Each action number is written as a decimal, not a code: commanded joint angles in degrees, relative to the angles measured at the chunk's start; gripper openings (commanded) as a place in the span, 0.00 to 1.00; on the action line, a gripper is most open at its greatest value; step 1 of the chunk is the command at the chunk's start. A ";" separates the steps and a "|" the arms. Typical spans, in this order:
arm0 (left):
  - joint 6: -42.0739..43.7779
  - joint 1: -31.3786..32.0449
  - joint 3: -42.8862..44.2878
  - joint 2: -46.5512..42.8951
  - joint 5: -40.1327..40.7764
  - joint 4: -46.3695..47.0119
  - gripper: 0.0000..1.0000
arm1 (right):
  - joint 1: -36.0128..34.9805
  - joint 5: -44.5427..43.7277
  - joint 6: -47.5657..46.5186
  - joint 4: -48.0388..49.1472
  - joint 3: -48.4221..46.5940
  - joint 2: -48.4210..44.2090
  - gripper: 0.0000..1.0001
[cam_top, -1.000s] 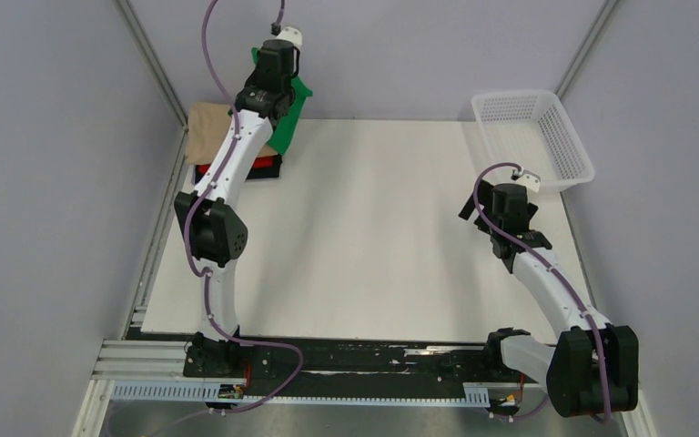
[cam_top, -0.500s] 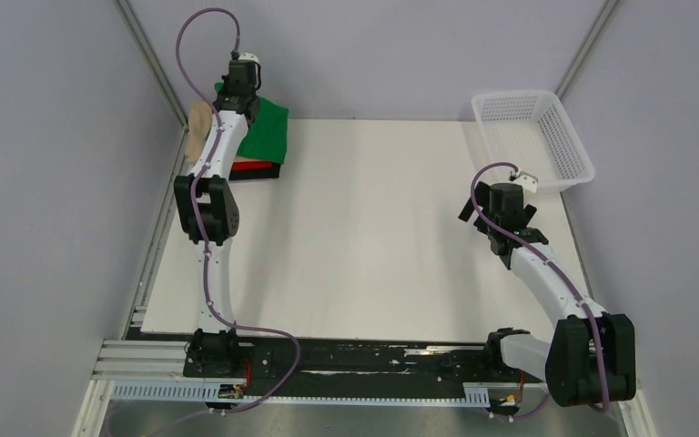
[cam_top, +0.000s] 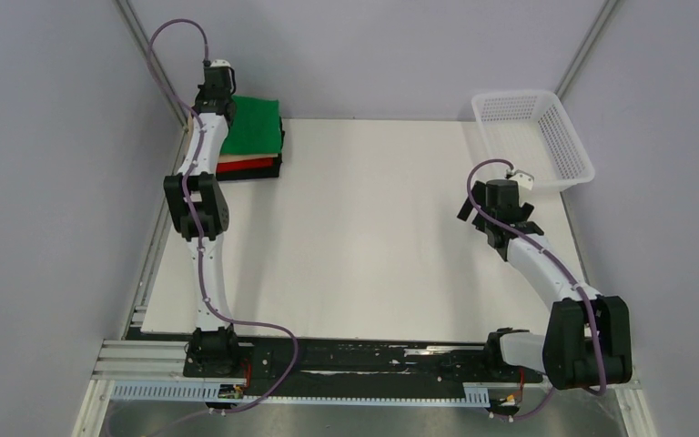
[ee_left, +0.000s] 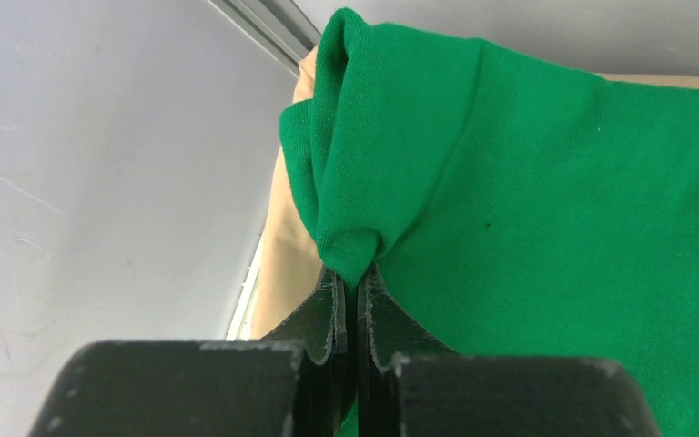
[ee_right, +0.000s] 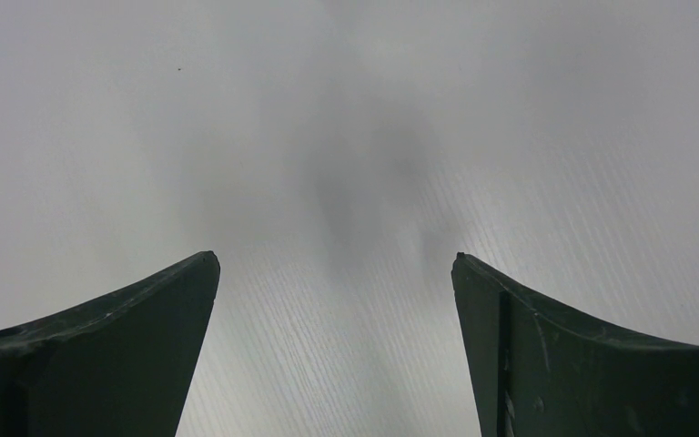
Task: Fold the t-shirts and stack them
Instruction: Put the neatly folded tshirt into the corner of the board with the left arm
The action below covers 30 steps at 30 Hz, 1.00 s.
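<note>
A stack of folded t-shirts sits at the table's far left corner. The green shirt [cam_top: 253,123] lies on top, with the red shirt [cam_top: 246,165] and black shirt [cam_top: 257,176] edges below it. In the left wrist view the beige shirt [ee_left: 287,264] shows under the green shirt [ee_left: 546,209]. My left gripper [cam_top: 211,107] is at the stack's far left edge, shut on a bunched corner of the green shirt [ee_left: 353,282]. My right gripper [cam_top: 499,244] is open and empty over bare table [ee_right: 337,264].
A white mesh basket [cam_top: 535,135] stands at the far right corner. A grey wall and metal frame rail [cam_top: 159,73] run close behind and left of the stack.
My left arm has swung left and down, drawing the green shirt flat over the stack and covering the beige shirt. The right arm shifted slightly.
</note>
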<state>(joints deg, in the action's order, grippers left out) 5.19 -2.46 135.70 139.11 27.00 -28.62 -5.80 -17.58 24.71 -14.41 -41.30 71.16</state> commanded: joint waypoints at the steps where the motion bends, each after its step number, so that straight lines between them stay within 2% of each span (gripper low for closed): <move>1: -1.43 -2.32 2.29 -0.78 -0.49 3.95 0.00 | 0.09 -1.66 -1.00 -0.51 -3.04 1.14 1.00; 9: 0.16 -3.63 3.24 0.14 0.42 5.45 0.02 | 0.15 -1.75 -1.14 -1.04 -3.60 2.00 1.00; 11: 0.94 -3.69 4.65 1.14 0.11 5.29 0.13 | 0.16 -1.65 -1.09 -1.07 -3.72 2.21 1.00; 12: 1.17 -3.69 5.74 1.93 -0.10 5.25 0.35 | 0.13 -1.59 -1.09 -1.12 -3.82 2.41 1.00; 13: 1.34 -3.69 6.78 2.59 0.07 5.29 0.48 | 0.10 -1.58 -1.12 -1.14 -3.94 2.49 1.00; 14: 1.33 -3.69 7.30 2.89 1.14 5.43 0.74 | 0.16 -1.58 -1.15 -1.23 -4.04 2.62 1.00; 15: 1.10 -3.69 8.11 3.35 1.92 5.60 0.93 | 0.14 -1.53 -1.15 -1.31 -4.17 2.67 1.00; 16: 0.51 -3.74 8.45 3.40 3.26 5.60 0.96 | 0.13 -1.49 -1.18 -1.40 -4.27 2.75 1.00; 20: -3.49 -3.52 8.29 1.26 4.62 4.07 1.00 | 0.10 -1.40 -1.03 -1.76 -4.62 2.23 1.00; 22: -5.55 -3.25 6.37 -1.60 2.72 3.33 1.00 | 0.12 -0.89 -0.98 -1.86 -4.67 1.74 1.00; 27: -9.78 -2.02 -2.70 -11.67 -5.29 2.28 1.00 | 0.09 0.73 -0.26 -2.68 -4.84 -0.17 1.00; 30: -11.88 0.18 -7.13 -16.70 -4.42 0.78 1.00 | 0.00 -0.09 1.61 -4.69 -5.52 -1.32 1.00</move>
<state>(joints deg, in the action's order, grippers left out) -1.69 -4.60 131.87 134.26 24.64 -27.90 -5.80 -17.34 24.18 -17.47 -43.90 72.84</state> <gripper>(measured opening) 0.997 0.998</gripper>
